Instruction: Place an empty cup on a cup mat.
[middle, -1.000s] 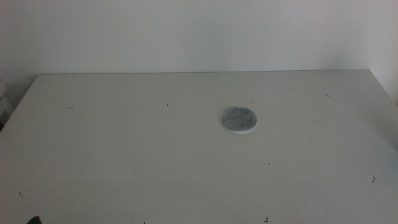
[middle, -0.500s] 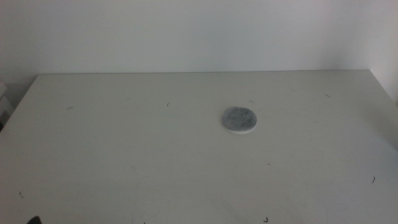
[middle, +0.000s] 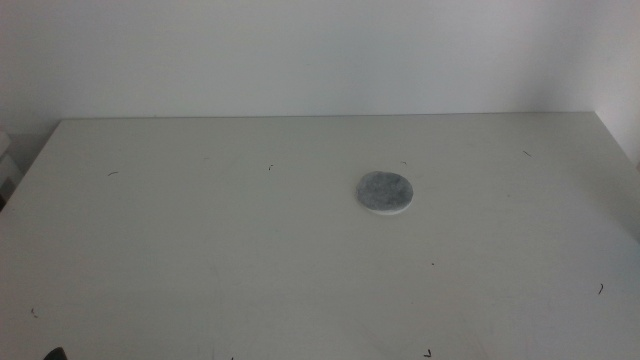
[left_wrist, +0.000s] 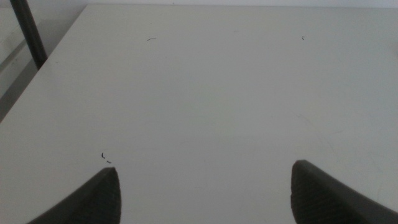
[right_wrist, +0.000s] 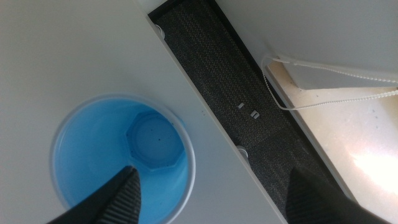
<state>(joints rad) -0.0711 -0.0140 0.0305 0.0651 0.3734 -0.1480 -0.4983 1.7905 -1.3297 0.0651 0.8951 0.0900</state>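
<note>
The cup mat (middle: 385, 193) lies flat on the white table (middle: 200, 230), right of centre, with nothing on it. The blue cup (right_wrist: 93, 149) shows only in the right wrist view, upright and empty, close to the table's edge. My right gripper (right_wrist: 217, 200) is open above it. One jaw is over the cup's inside and the other is outside its rim, past the table edge. My left gripper (left_wrist: 205, 198) is open and empty low over bare table. A dark bit of it (middle: 52, 353) shows at the middle view's bottom left.
The right wrist view shows the table edge (right_wrist: 205, 115), dark carpet (right_wrist: 230, 68) below it and a white cable (right_wrist: 329, 68) on the floor. A dark pole (left_wrist: 28, 34) stands beside the table in the left wrist view.
</note>
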